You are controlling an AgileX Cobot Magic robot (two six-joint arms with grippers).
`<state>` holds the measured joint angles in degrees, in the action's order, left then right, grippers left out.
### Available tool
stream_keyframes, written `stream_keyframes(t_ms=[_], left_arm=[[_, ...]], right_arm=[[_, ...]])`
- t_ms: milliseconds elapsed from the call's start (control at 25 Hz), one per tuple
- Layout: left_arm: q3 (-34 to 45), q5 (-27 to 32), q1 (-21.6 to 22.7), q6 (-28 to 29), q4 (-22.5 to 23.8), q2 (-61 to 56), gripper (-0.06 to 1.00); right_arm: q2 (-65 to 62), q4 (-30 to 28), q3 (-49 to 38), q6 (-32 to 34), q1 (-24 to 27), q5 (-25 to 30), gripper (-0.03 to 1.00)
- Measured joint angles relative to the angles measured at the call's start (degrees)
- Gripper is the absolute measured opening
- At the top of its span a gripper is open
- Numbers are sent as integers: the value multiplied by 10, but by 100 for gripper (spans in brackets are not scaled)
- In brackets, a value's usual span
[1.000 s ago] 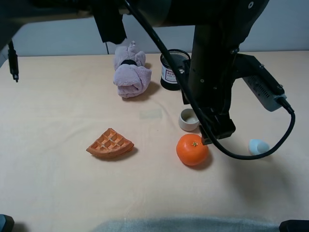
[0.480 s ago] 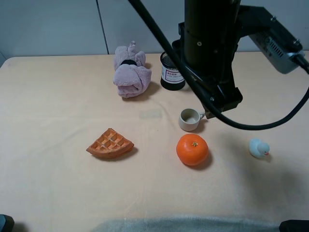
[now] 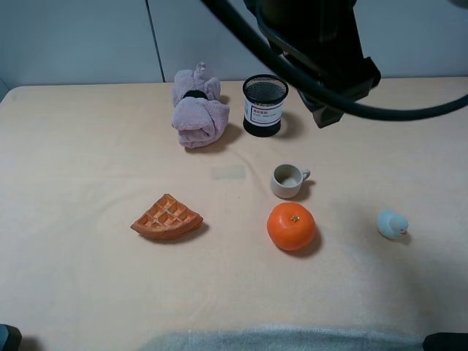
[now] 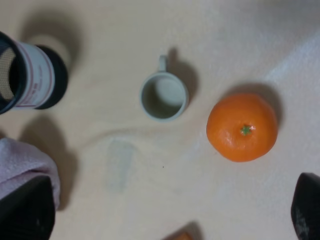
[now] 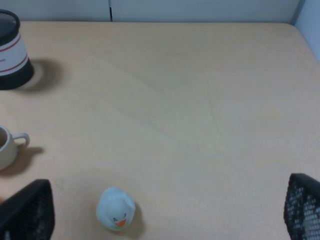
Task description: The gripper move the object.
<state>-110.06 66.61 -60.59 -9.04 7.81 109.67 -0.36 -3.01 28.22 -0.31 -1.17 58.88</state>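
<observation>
The round orange fruit (image 3: pixel 291 226) with a green stem dimple sits on the table, in front of a small cup (image 3: pixel 287 180). It also shows in the left wrist view (image 4: pixel 242 127), untouched. The left arm (image 3: pixel 322 51) hangs high over the back of the table, well away from the fruit. In the left wrist view the left gripper (image 4: pixel 165 212) is open and empty, with its black fingers (image 4: pixel 25 210) far apart at the frame's corners. The right gripper (image 5: pixel 162 210) is open and empty too, with its fingers (image 5: pixel 302 205) wide apart. It is out of the exterior view.
A waffle wedge (image 3: pixel 167 217) lies left of the fruit. A pale blue duck toy (image 3: pixel 391 224) stands to its right. A black mesh can (image 3: pixel 263 104) and a mauve cloth bundle (image 3: pixel 197 108) stand at the back. The table's front edge is well away from the fruit.
The left arm has lifted and drawn back from just beside the fruit toward the far side of the table. The fruit, cup and other things have not moved.
</observation>
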Motion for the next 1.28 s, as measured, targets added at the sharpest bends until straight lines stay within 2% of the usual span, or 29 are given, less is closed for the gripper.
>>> stream_keyframes(t_ms=[360,880,1120,1280], left_arm=[[17,1,0,3,2,-69,94],[189,1,0,20,40,-246,94],[266,1,0,67,44,-346,97],[298,2,0,77,48,-412,99]], right_arm=[[0,0,0,0,0,0,69],[0,0,0,0,0,0,69],[0,0,0,0,0,0,69],[0,0,0,0,0,0,69]])
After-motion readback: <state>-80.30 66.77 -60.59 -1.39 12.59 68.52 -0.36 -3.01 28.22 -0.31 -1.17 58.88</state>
